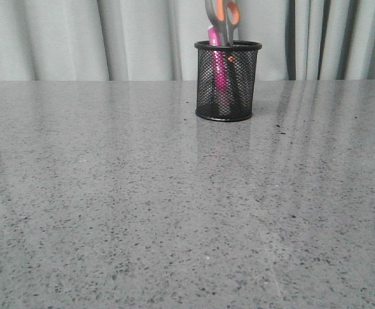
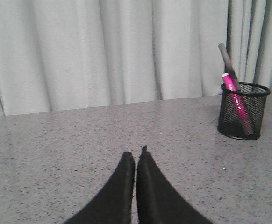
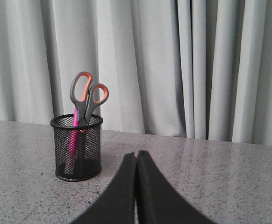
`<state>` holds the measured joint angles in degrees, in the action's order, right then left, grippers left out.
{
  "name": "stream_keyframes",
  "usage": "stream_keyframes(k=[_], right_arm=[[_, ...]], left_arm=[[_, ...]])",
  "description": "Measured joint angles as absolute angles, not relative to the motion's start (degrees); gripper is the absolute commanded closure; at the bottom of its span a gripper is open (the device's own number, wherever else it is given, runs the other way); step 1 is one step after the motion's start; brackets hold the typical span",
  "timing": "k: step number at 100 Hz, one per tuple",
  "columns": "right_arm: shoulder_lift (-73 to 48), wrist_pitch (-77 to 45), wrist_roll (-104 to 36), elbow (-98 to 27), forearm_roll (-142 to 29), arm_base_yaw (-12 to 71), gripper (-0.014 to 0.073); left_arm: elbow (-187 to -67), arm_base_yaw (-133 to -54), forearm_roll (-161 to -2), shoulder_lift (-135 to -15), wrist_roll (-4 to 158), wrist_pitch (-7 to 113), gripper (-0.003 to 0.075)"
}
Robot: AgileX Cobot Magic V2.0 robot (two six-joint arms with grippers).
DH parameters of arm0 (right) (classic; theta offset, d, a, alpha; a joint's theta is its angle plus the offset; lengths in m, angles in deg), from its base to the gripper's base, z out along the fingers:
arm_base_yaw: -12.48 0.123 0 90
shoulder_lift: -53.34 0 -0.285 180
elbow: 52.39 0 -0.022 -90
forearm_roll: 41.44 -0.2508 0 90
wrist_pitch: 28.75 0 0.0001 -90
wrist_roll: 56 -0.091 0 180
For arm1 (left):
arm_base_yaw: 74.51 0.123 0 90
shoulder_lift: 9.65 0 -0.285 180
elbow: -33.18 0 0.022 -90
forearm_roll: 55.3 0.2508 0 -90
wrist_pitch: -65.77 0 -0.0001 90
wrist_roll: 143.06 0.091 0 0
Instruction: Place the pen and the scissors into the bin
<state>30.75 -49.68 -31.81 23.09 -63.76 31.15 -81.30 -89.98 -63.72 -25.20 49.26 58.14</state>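
Note:
The black mesh bin (image 1: 227,82) stands upright at the far middle of the table. Inside it the pink pen (image 1: 218,71) leans, and the scissors (image 1: 223,18) stand blades down with their grey-and-orange handles above the rim. The left wrist view shows the bin (image 2: 242,111) with the pen (image 2: 235,95) and a grey scissors handle (image 2: 229,63) sticking out. In the right wrist view the bin (image 3: 77,147) holds the pen (image 3: 73,137) and the scissors (image 3: 87,95). My left gripper (image 2: 136,154) and right gripper (image 3: 136,154) are both shut, hold nothing, and stay well back from the bin.
A grey speckled table (image 1: 174,212) stretches from the bin to the front edge. Pale curtains (image 1: 78,38) hang behind the table's far edge. Neither arm shows in the front view.

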Motion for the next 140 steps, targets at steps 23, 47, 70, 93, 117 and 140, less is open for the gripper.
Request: stream_keyframes(k=[23,47,70,93,117,140], right_arm=[[30.7,-49.7,-31.8,23.1,-63.8,31.1,0.067],[30.7,-49.7,-31.8,23.1,-63.8,31.1,0.067],[30.7,-49.6,-31.8,23.1,-63.8,31.1,0.067],[30.7,-49.6,-31.8,23.1,-63.8,31.1,0.067],[30.7,-49.6,-31.8,23.1,-63.8,31.1,0.067],[30.7,-49.6,-31.8,23.1,-63.8,31.1,0.067]], left_arm=[[-76.0,-80.6,-57.2,-23.6,42.5,62.8,0.0739],[-69.5,-74.4,-56.7,-17.2,41.7,61.6,0.0739],[-69.5,-74.1,-53.9,-17.2,37.5,62.9,0.0739],[-69.5,-76.6,-53.4,-17.2,36.9,63.2,0.0739],[-69.5,-77.7,-54.5,-17.2,36.9,63.3,0.0739],[-69.5,-77.7,-55.3,-17.2,36.9,63.3,0.0739]])
